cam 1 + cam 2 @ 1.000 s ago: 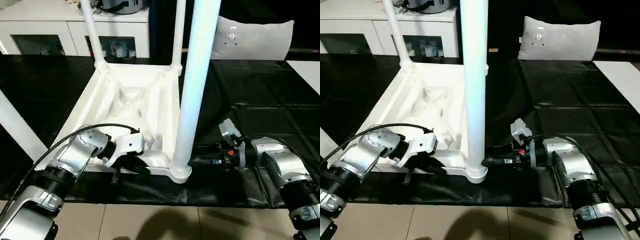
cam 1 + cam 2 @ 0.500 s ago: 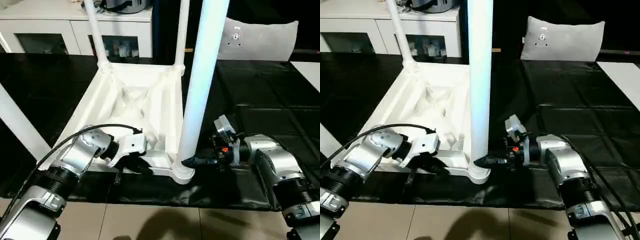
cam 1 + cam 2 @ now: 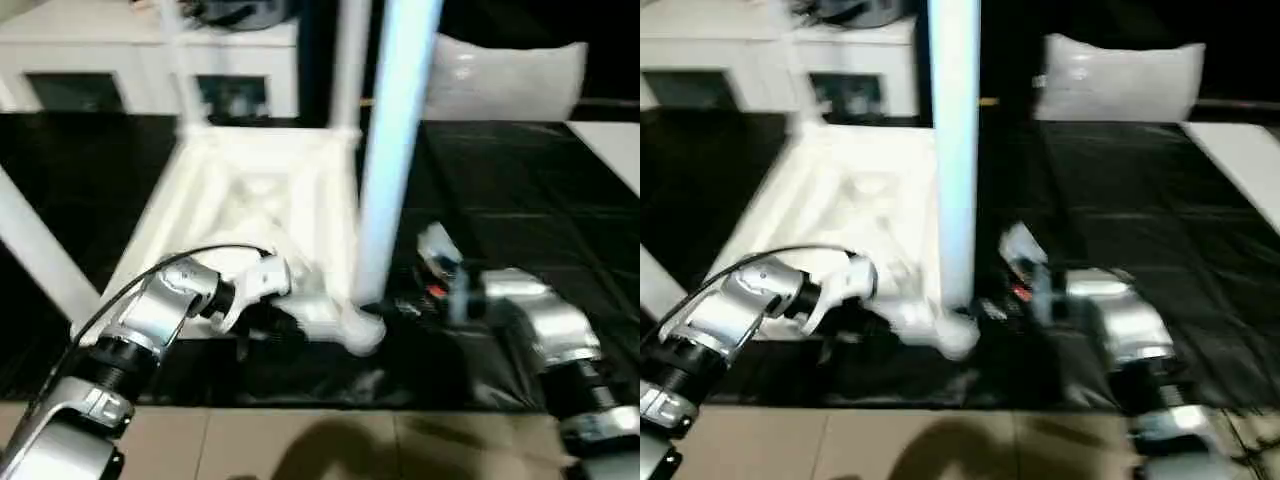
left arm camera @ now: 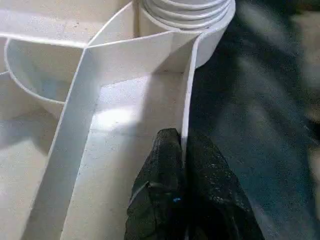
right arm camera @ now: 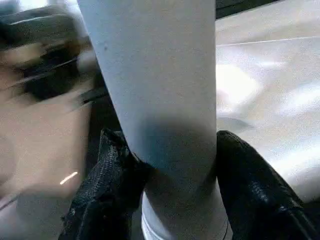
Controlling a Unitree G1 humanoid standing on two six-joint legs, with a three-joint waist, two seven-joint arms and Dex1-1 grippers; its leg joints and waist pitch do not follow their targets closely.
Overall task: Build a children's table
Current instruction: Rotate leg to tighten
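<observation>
We see the white tabletop (image 3: 260, 205) lying upside down on black sheeting (image 3: 520, 190), its ribbed underside facing up. Legs stand in its far corner sockets, and another leg (image 3: 35, 255) slants past on our left. At the near right corner, a tall white leg (image 3: 395, 150) rises from its round socket (image 3: 362, 330).

Our left gripper (image 4: 184, 165) sits at the near edge of the tabletop, just beside that socket. Its two black fingers (image 4: 165, 160) are clenched on a thin upright rib (image 4: 187, 100) of the underside, one finger on each face of it.

Our right gripper (image 5: 170, 165) reaches in from the right and clasps the near leg low down, just above the socket. Its fingers (image 5: 107, 170) press against opposite sides of the tube.

Behind the tabletop stands a white glass-door cabinet (image 3: 110, 70), and a grey pillow (image 3: 505, 80) lies at the far right.
</observation>
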